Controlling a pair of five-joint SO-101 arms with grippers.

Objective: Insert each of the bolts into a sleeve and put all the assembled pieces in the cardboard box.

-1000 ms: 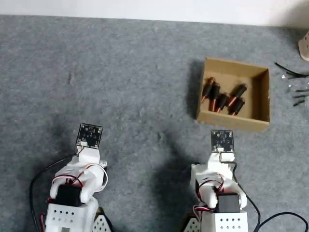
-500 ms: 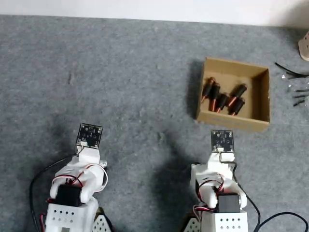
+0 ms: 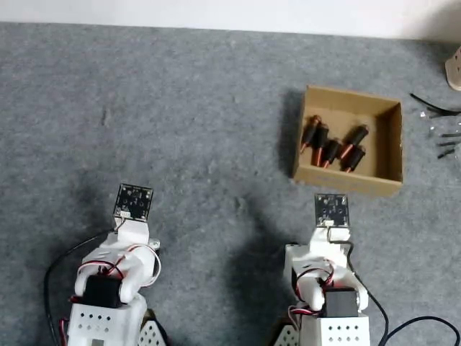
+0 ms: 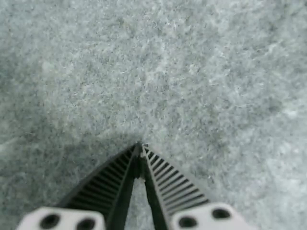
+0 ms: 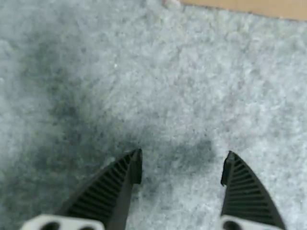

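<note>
Pointing down at the grey surface [image 3: 180, 130]: my left claw [image 4: 140, 146] has its tips pressed together, empty; my right claw [image 5: 182, 165] is spread wide, empty. The cardboard box [image 3: 346, 184] sits just ahead of the right arm, with the assembled pieces [image 3: 331, 148] inside. Bare surface lies ahead of the left arm.

Your left arm [image 3: 115, 270] and right arm [image 3: 325, 277] have white shells, black servos [image 3: 101, 292], red wires [image 3: 97, 268] and black cables [image 3: 49, 281]. Behind the black ribbed jaws sit white mounts [image 4: 62, 219] with dark screw holes [image 4: 49, 221].
</note>
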